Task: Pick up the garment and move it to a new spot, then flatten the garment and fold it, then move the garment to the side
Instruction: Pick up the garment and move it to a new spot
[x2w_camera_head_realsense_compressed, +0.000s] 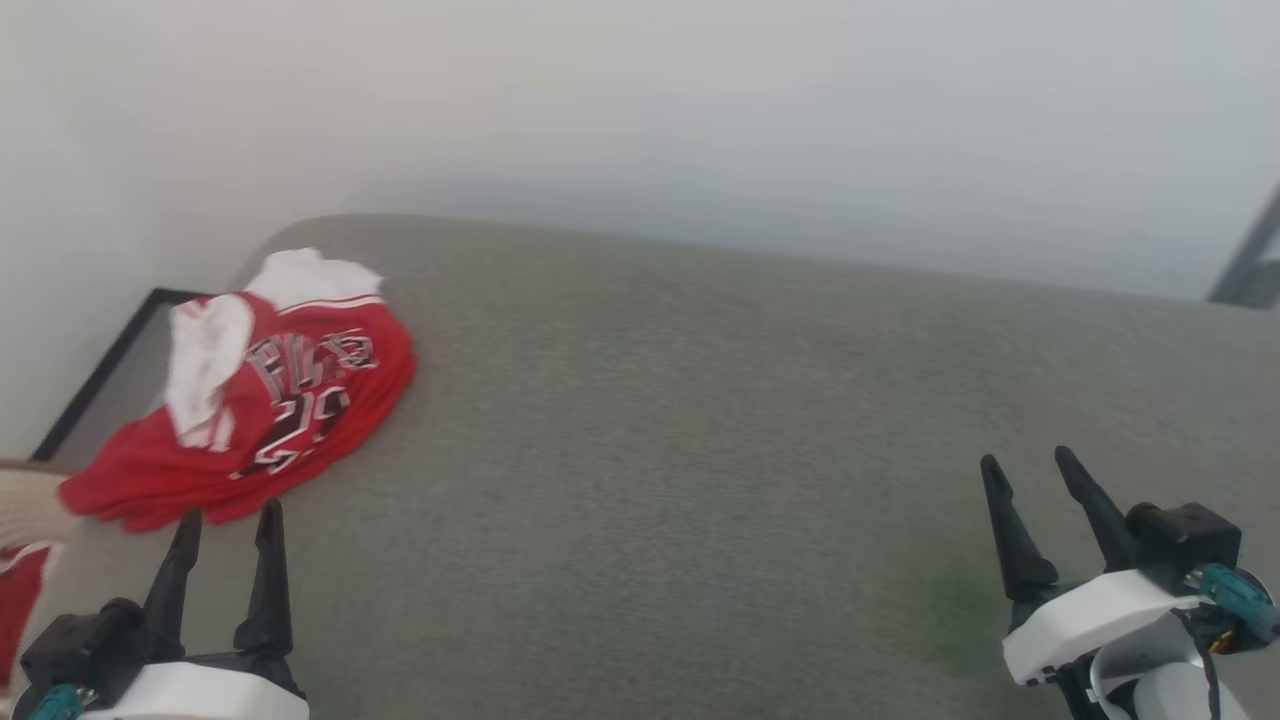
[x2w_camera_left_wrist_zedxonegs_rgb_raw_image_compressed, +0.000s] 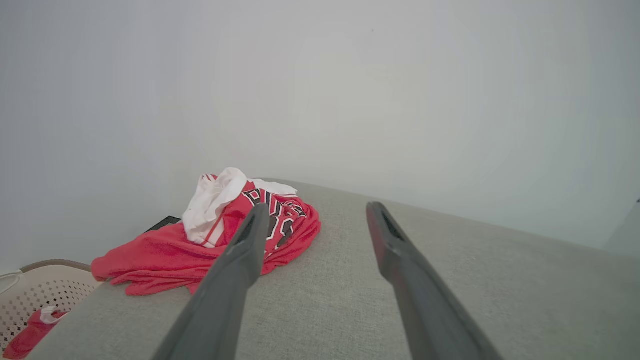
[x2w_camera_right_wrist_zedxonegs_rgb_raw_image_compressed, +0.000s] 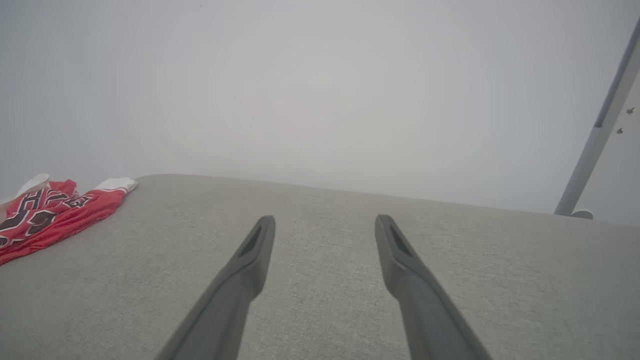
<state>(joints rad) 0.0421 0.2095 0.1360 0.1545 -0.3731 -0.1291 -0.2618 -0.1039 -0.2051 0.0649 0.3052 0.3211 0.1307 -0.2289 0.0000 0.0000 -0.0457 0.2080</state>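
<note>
— Lying crumpled where, the garment (x2w_camera_head_realsense_compressed: 285, 400)?
— Just beyond the left gripper (x2w_camera_head_realsense_compressed: 230, 515), spread wide and empty; far to the left of the right gripper (x2w_camera_head_realsense_compressed: 1028, 457), also wide open, on grey upholstery (x2w_camera_head_realsense_compressed: 700, 450)

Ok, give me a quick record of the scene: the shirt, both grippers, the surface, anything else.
garment: crumpled heap, lettering up, far left corner of surface
surface: grey fabric
left gripper: open, empty, close to garment's near edge
right gripper: open, empty, well right of garment
basket: pale, perforated, beside surface's left end, red cloth inside
stage: garment not yet picked up
</note>
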